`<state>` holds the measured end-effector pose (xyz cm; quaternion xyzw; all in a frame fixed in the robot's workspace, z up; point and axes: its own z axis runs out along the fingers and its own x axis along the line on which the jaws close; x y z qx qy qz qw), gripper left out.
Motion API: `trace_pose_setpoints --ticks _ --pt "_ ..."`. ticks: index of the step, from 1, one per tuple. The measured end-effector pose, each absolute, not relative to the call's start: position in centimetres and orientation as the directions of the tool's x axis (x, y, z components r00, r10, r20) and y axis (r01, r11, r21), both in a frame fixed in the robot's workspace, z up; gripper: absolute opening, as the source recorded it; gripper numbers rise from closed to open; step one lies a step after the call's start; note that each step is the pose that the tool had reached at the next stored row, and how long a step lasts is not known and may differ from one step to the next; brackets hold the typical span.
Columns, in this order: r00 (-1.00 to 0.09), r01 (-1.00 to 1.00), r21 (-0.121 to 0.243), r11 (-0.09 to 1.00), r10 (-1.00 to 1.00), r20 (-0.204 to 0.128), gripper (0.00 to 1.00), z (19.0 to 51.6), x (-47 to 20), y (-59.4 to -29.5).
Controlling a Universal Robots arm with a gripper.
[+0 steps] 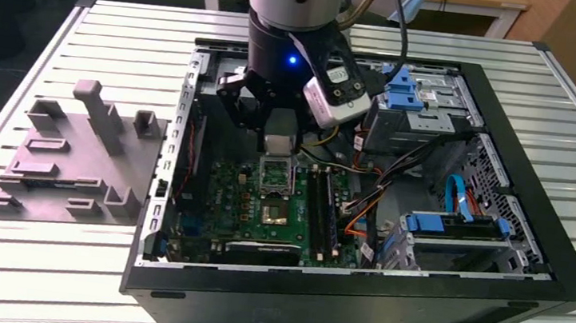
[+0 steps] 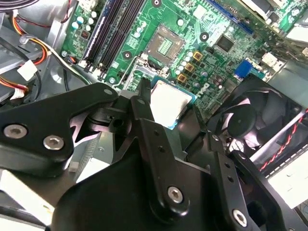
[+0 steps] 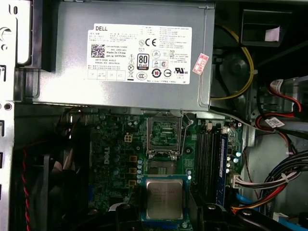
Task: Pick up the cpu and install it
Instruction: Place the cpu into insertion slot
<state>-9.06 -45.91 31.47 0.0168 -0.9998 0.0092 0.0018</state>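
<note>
Pincer (image 1: 276, 147) closed on cpu (image 3: 164, 199) edges, hovering above open socket (image 3: 163, 132)

Dull silvery metal on cpu (image 3: 164, 200); matt black finish on gripper (image 1: 277, 146); glossy green board (image 3: 120, 144); smooth grey metal box (image 3: 72, 72) with white paper label (image 3: 139, 55); ribbed pale metal table (image 1: 120, 23).

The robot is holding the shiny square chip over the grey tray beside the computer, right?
Not quite. The gripper holds the cpu over the green motherboard inside the computer case, not over the grey tray. The exterior view shows it.
</note>
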Motion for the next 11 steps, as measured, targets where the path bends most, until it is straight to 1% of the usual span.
trace_pose_setpoints --ticks 4,11 --pt "-0.999 -0.034 -0.018 0.999 -0.034 0.004 0.47 31.4 -9.1 -45.9" --pt "-1.000 -0.030 -0.018 0.999 -0.030 0.004 0.47 30.2 -9.1 -46.1"
